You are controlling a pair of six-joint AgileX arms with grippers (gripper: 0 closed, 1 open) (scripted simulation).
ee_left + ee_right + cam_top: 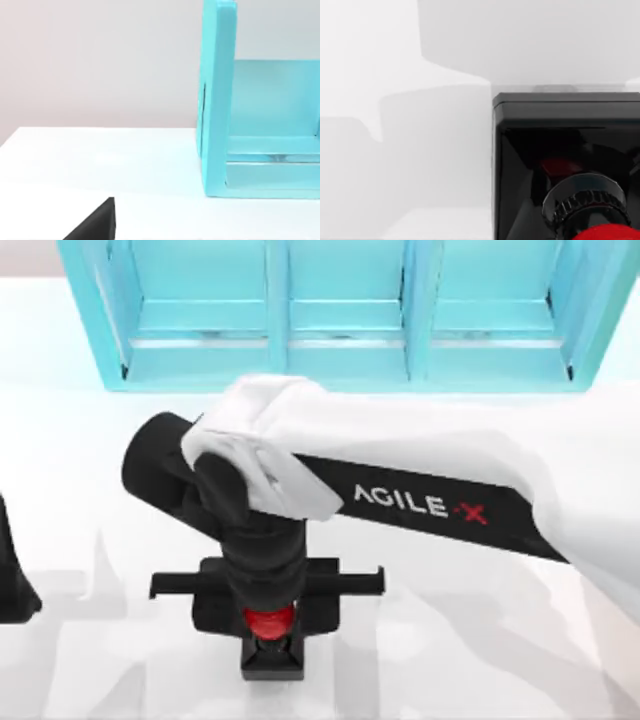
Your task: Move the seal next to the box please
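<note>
Status: you are looking at the small seal with the black square block base and glossy red rounded knob (272, 664) sitting upright on the white table (500, 650). It is well out in front of the big turquoise shelf cabinet (340, 350), roughly in line with the divider between the cabinet's left and middle bays.

The right gripper (269, 612) is hanging straight down over the seal, wrist vertical, with the red knob peeking out from under it. My read is that it is lining up on the knob because that is the only graspable part; the block base is too low and squat. I cannot tell whether this gripper is clamped on the knob or apart around it, because the wrist is covering the contact area. In the right wrist view the seal (560, 150) is sitting very close to the camera, which is consistent with the gripper being at grasp height.

The left arm (12, 580) is parking out beyond the cabinet's left end, on the near side and clear of the work. I cannot tell its gripper state either. Its wrist camera is pointing at the cabinet's end wall (218, 100).

My judgement is that you are sitting at the grasp stage, with the carry toward the box not yet done.

Counts:
- Seals: one.
- Cabinets: one, with three open bays in the top view.
- Arms: two, one working and one idling.
</note>
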